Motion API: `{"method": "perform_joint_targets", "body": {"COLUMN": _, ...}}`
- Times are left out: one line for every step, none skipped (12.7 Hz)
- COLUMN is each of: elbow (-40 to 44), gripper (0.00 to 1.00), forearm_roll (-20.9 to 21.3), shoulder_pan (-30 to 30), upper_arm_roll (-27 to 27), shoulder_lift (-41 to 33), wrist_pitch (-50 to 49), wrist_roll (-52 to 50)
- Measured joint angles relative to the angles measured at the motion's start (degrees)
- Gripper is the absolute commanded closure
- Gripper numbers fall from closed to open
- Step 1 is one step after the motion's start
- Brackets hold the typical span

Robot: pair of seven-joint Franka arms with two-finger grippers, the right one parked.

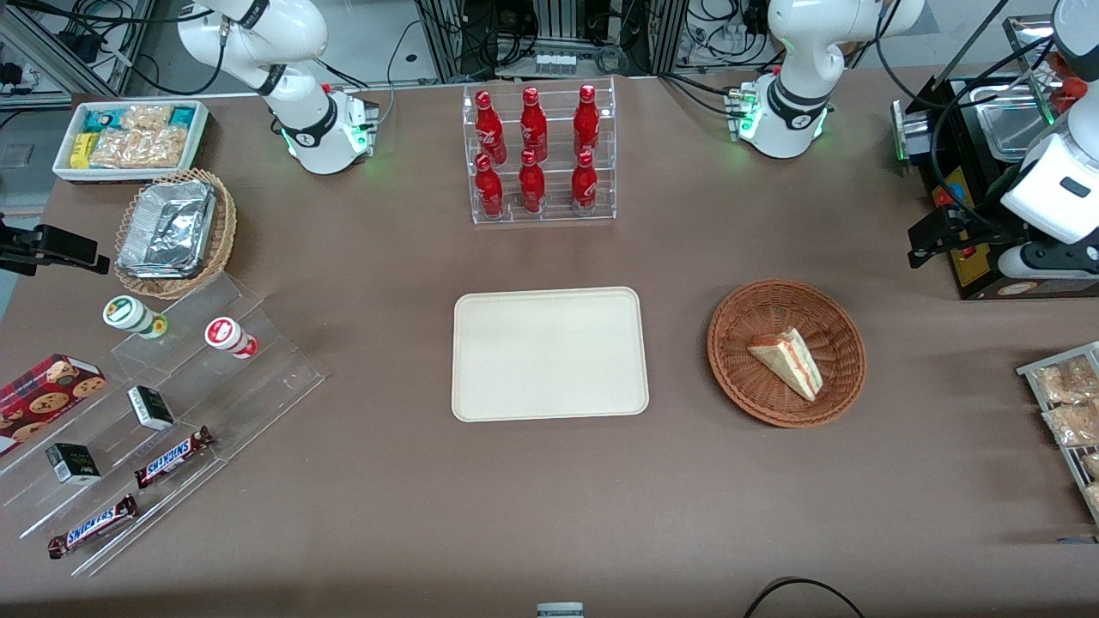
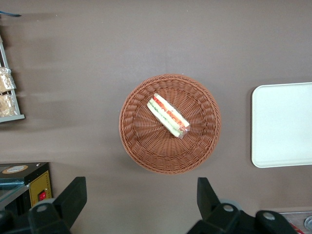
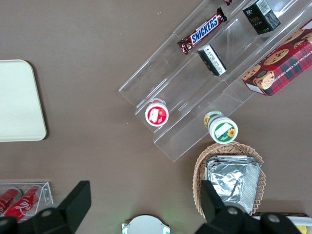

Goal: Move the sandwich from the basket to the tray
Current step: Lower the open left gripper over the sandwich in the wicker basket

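The sandwich (image 1: 788, 360), a pale wedge with red, orange and green layers, lies in the round reddish-brown wicker basket (image 1: 730, 343). The cream tray (image 1: 549, 354) lies flat beside the basket, toward the parked arm's end, with nothing on it. My left gripper (image 1: 932, 236) hangs high above the table, farther from the front camera than the basket and toward the working arm's end. In the left wrist view the gripper (image 2: 140, 187) is open and holds nothing. That view looks down on the sandwich (image 2: 167, 115), the basket (image 2: 136, 141) and the tray's edge (image 2: 282, 124).
A clear rack of red bottles (image 1: 539, 154) stands farther back than the tray. A black appliance (image 1: 987, 154) sits near the gripper. A wire rack of snack packets (image 1: 1069, 403) lies at the working arm's end. A stepped acrylic display (image 1: 172, 403) and a foil-tray basket (image 1: 172, 232) lie at the parked arm's end.
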Motion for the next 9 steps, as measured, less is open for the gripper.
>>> {"method": "perform_joint_targets", "body": {"elbow": 0.3, "gripper": 0.00, "forearm_roll": 0.0, "shoulder_pan": 0.0, "upper_arm_roll": 0.0, "shoulder_lift": 0.0, "wrist_pitch": -0.1, "wrist_roll": 0.0}}
{"method": "perform_joint_targets", "body": {"elbow": 0.6, "gripper": 0.00, "forearm_roll": 0.0, "shoulder_pan": 0.0, "upper_arm_roll": 0.0, "shoulder_lift": 0.0, "wrist_pitch": -0.1, "wrist_roll": 0.0}}
{"method": "perform_joint_targets", "body": {"elbow": 0.6, "gripper": 0.00, "forearm_roll": 0.0, "shoulder_pan": 0.1, "upper_arm_roll": 0.0, "shoulder_lift": 0.0, "wrist_pitch": -0.2, "wrist_roll": 0.0}}
{"method": "perform_joint_targets", "body": {"elbow": 0.5, "gripper": 0.00, "forearm_roll": 0.0, "shoulder_pan": 0.1, "upper_arm_roll": 0.1, "shoulder_lift": 0.2, "wrist_pitch": -0.3, "wrist_roll": 0.0}}
{"method": "perform_joint_targets", "body": {"elbow": 0.2, "gripper": 0.00, "forearm_roll": 0.0, "shoulder_pan": 0.1, "upper_arm_roll": 0.1, "shoulder_lift": 0.6, "wrist_pitch": -0.3, "wrist_roll": 0.0}}
{"method": "perform_joint_targets", "body": {"elbow": -0.5, "gripper": 0.00, "forearm_roll": 0.0, "shoulder_pan": 0.0, "upper_arm_roll": 0.1, "shoulder_lift": 1.2, "wrist_pitch": -0.1, "wrist_roll": 0.0}}
{"method": "perform_joint_targets", "body": {"elbow": -1.3, "gripper": 0.00, "forearm_roll": 0.0, "shoulder_pan": -0.1, "upper_arm_roll": 0.0, "shoulder_lift": 2.1, "wrist_pitch": 0.7, "wrist_roll": -0.1}}
{"method": "perform_joint_targets", "body": {"elbow": -2.3, "gripper": 0.00, "forearm_roll": 0.0, "shoulder_pan": -0.2, "upper_arm_roll": 0.0, "shoulder_lift": 3.2, "wrist_pitch": 1.9, "wrist_roll": -0.1}}
{"method": "perform_joint_targets", "body": {"elbow": -3.3, "gripper": 0.00, "forearm_roll": 0.0, "shoulder_pan": -0.3, "upper_arm_roll": 0.0, "shoulder_lift": 4.3, "wrist_pitch": 3.4, "wrist_roll": -0.2}}
